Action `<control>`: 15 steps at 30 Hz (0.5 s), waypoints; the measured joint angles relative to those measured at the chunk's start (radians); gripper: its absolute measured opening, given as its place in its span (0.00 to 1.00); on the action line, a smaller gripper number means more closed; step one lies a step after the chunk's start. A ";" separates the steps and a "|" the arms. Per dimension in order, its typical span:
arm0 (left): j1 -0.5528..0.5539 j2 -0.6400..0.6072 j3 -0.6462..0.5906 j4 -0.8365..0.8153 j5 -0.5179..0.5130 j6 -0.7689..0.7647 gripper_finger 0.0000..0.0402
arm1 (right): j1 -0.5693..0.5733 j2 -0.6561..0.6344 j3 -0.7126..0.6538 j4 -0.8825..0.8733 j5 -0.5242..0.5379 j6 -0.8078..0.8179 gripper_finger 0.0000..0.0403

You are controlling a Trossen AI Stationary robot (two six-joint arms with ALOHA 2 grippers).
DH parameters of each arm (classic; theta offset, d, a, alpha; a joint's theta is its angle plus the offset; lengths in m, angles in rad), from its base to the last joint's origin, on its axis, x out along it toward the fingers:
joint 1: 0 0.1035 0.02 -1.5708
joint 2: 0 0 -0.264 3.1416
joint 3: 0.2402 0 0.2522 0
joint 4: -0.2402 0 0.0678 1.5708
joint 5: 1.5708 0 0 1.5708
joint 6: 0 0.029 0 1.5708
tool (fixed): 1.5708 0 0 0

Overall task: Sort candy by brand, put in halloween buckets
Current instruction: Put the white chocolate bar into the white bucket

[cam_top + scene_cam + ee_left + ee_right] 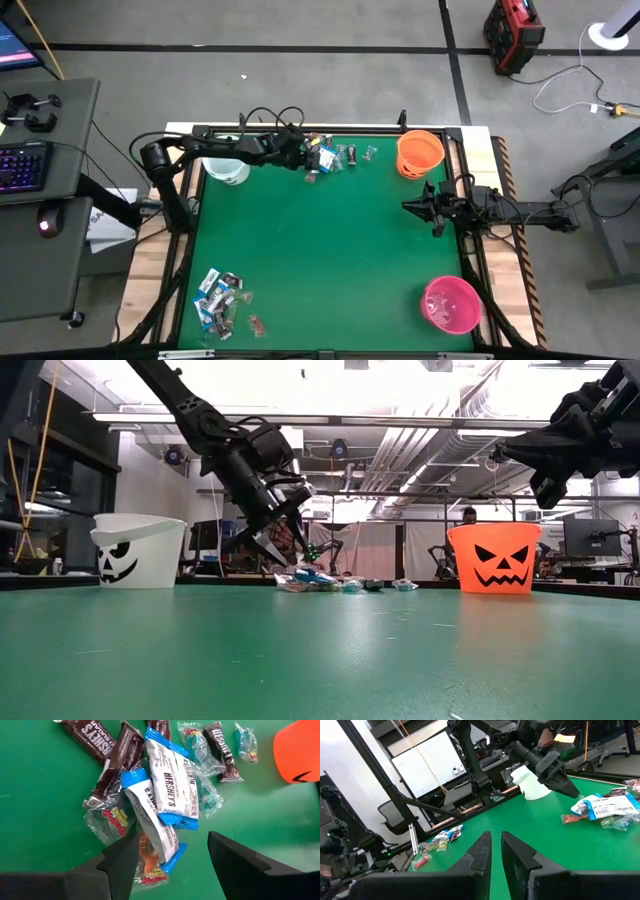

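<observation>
Left gripper point(170, 865) hangs just over a heap of candy point(165, 790) at the far side of the green table point(330, 260), and its two fingers point(122, 862) are partly open with nothing between them. Right under it lie two blue-and-white Hershey's packs point(172, 782), one partly on top of the other. Dark brown bars point(117, 762) sit beside them, and small clear wrappers with red and yellow print point(110, 820) peek out from under the pile. A little past the heap, more clear sweets point(245, 740) lie near the orange bucket point(297, 750).

From above, the nearest thing is a second bunch of candy point(225, 300) at the front left corner of the table. The pink bucket point(450, 305) stands at the front right corner. Farther back, the right gripper point(412, 207) waits above the right edge of the table, in front of the orange bucket, with its fingers point(482, 852) close together and holding nothing. At the back, the white bucket point(227, 170) sits at the left, under the left arm point(200, 155). It has a black face on it. The orange bucket has a black grin too.
</observation>
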 joint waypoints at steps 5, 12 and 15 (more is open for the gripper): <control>0.000 0.044 -0.001 0.010 0.009 -0.028 0.57 | 0.000 0.000 0.000 0.000 0.000 0.000 0.09; 0.000 0.077 -0.001 0.056 -0.006 -0.077 0.57 | 0.000 0.000 0.000 0.000 0.000 0.000 0.09; -0.001 0.077 -0.001 0.070 -0.024 -0.066 0.55 | 0.000 0.000 0.000 0.000 0.000 0.000 0.09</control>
